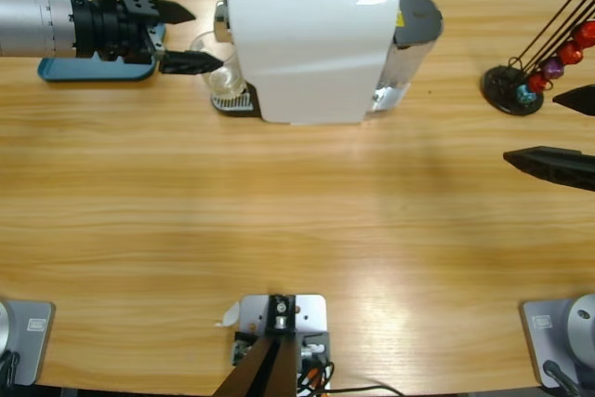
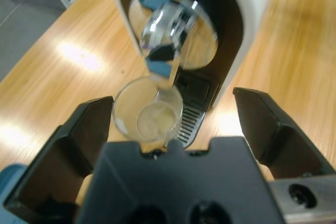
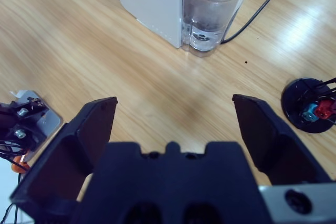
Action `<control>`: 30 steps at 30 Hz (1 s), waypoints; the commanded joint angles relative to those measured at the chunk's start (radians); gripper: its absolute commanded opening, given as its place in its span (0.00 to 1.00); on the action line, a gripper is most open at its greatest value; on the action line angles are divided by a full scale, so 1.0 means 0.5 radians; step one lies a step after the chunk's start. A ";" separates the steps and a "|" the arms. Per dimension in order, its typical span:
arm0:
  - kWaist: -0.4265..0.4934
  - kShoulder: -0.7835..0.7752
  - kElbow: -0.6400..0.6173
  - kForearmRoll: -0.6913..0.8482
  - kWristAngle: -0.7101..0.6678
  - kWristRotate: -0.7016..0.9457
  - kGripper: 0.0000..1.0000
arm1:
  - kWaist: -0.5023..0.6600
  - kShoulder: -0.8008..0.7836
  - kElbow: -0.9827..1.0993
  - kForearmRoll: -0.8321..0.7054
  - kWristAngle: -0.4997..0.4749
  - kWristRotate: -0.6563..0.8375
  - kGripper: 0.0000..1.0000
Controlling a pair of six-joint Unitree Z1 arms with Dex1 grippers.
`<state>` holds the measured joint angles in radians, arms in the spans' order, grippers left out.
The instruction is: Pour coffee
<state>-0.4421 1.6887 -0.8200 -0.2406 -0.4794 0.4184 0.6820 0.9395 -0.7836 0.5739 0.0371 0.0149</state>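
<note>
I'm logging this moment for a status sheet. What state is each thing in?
Glass cup: upright, empty, on the drip tray under the spout.
Coffee machine: not dispensing.
Left pincer: open, short of the cup.
Right pincer: open, holding nothing.
Capsule stand: upright, with capsules.

Bright even overhead light, glare patches on the wooden table (image 2: 79, 56), blurred chrome spout (image 2: 168, 30), soft shadows

Right hand (image 1: 556, 130) cut off by edge; glass cup (image 1: 219, 72) half hidden under coffee machine (image 1: 311, 44); capsule holder (image 1: 544, 62) cropped.
</note>
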 commanded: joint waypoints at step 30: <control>0.034 0.313 -0.069 -0.104 0.038 0.053 0.99 | -0.017 0.011 0.012 0.024 0.021 -0.002 1.00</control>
<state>-0.4334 1.7889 -0.8508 -0.2821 -0.4775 0.4342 0.6819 0.9226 -0.7836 0.5752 0.0385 0.0149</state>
